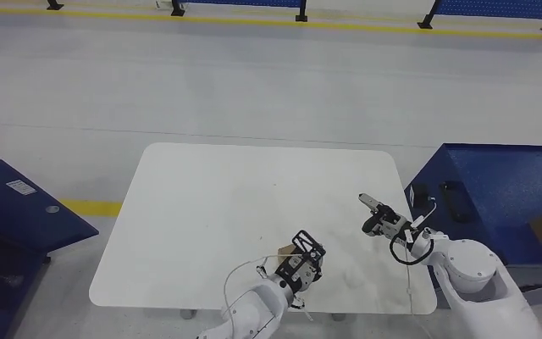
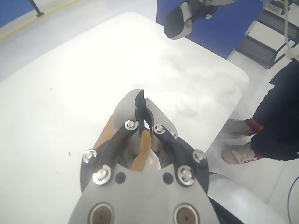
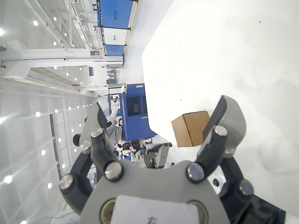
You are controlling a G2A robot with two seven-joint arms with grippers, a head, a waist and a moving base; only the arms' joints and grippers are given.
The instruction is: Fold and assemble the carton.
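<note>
Hovering, closed tight, over the box [image 3: 190, 129] at the desk's [image 1: 254, 195] near edge, left claw [image 2: 143, 99] likely presses flaps; right claw [image 3: 161, 104] gapes.

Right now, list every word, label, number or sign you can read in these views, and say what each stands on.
Nothing can be read with confidence.
Blue panels: small white marks, too small to read.
Blue cabinet: pale label near one edge, blurred.
Blue bin: white label, too small to read.
White tag by the right wrist camera: dark mark cut off at the picture's edge, unreadable.
Carton: no print on the faces that show.
</note>
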